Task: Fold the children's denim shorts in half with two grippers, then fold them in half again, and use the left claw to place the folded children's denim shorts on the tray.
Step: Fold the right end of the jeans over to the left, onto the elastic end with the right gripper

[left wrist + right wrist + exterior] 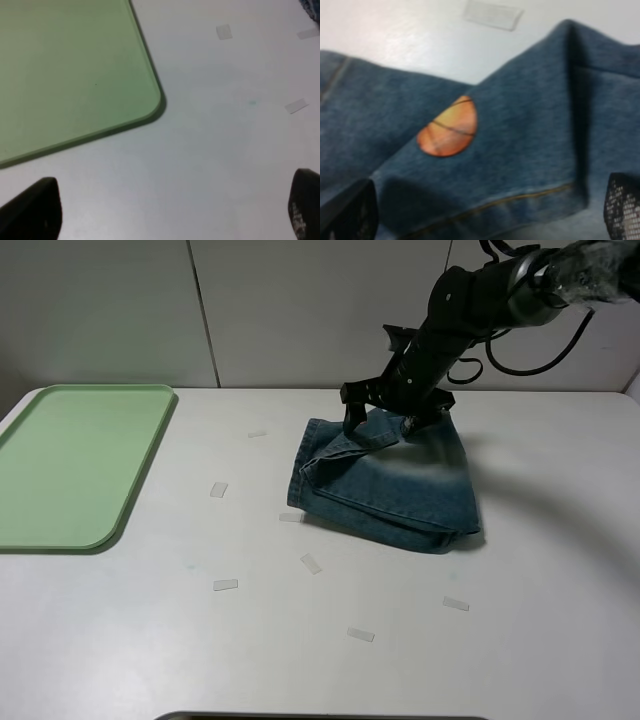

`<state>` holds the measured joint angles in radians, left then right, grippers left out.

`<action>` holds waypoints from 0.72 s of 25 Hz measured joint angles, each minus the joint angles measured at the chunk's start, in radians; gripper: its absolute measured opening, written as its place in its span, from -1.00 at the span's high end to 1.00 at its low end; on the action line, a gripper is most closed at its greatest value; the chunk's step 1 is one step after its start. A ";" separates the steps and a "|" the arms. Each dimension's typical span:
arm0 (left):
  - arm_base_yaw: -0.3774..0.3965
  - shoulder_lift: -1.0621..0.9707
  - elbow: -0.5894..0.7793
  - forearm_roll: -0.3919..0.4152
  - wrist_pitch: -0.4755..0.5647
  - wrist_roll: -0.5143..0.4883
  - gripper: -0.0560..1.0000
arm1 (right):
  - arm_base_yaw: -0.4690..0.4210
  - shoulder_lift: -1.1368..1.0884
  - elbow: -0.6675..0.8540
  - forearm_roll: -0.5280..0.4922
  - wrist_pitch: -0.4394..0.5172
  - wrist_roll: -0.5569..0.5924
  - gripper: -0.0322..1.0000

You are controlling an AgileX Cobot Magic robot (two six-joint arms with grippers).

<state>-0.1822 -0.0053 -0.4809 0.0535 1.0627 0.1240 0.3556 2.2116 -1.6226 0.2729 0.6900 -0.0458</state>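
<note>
Hovering wide open over the folded children's denim shorts (pixel 390 485), on the worktop (pixel 300 650) well apart from the tray (pixel 80 460), the right hand (pixel 385 422) may pinch only one layer and undo the fold; the left hand (pixel 170 210) hangs open, empty.

The shorts (pixel 390 485) are soft faded denim, the tray (pixel 70 465) smooth matt plastic, the table (pixel 300 660) matt.

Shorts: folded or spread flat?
Folded: denim shorts lie doubled over, stacked layers showing along the near edge. Fold count: cannot tell.
</note>
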 joint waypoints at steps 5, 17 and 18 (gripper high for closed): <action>0.000 0.000 0.000 0.000 0.000 0.000 -0.80 | -0.015 0.008 -0.001 0.055 -0.020 0.000 -0.38; 0.000 0.000 0.000 0.001 0.000 0.000 -0.80 | 0.018 0.070 -0.005 0.140 -0.031 -0.003 -0.38; 0.000 0.000 0.000 0.001 0.000 0.000 -0.80 | 0.024 0.070 -0.005 0.142 -0.033 -0.003 -0.38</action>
<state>-0.1822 -0.0053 -0.4809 0.0542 1.0627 0.1240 0.3795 2.2820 -1.6277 0.4151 0.6575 -0.0489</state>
